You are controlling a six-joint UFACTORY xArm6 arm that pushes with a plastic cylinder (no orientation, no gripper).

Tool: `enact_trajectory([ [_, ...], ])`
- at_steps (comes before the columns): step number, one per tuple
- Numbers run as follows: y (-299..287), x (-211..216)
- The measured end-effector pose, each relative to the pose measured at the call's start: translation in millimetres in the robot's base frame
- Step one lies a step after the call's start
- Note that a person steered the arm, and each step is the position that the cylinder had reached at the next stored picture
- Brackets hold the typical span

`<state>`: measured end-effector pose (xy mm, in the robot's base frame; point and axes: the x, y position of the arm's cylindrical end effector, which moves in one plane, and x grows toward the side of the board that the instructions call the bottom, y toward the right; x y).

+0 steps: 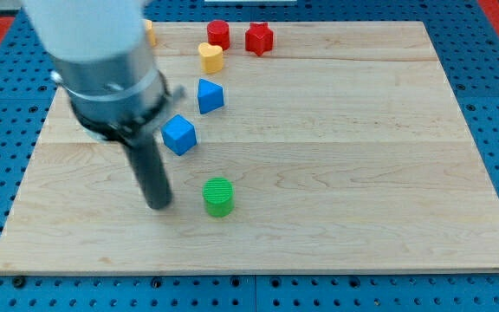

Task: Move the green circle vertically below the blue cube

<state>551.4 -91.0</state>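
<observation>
The green circle (218,197) is a short green cylinder at the board's lower middle. The blue cube (179,134) lies up and to the left of it. My tip (158,206) rests on the board to the left of the green circle, a small gap apart, and below the blue cube. The rod rises up-left into the grey arm body, which hides the board's upper left.
A blue triangular block (210,95) lies above the blue cube. A yellow heart-shaped block (210,57), a red cylinder (219,35) and a red star-like block (259,38) lie near the top edge. A yellow block (149,33) shows partly behind the arm. The wooden board (362,173) sits on a blue pegboard.
</observation>
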Motion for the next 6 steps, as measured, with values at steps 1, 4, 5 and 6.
enact_trajectory([
  [1,12.9,50.9],
  [4,111.6,7.7],
  [5,40.9,-4.0],
  [6,-24.4,-13.9],
])
